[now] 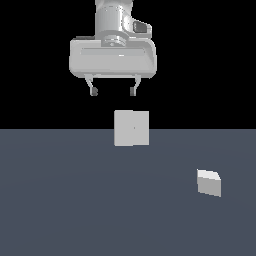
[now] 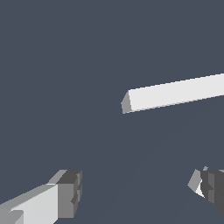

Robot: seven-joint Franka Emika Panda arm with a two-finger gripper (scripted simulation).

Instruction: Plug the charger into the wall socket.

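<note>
Black emptiness is seen behind a flat slate-grey worktop (image 1: 75, 200), at whose far edge, near its middle, the flat upright light-grey square wall socket (image 1: 131, 128) is stood. The small off-white boxy charger (image 1: 209, 182) is set apart from it, towards the worktop's edge at the exterior view's right. The pale grey two-fingered gripper (image 1: 113, 92) is held above the socket, spread wide and gripping nothing, well clear of the charger.
</note>
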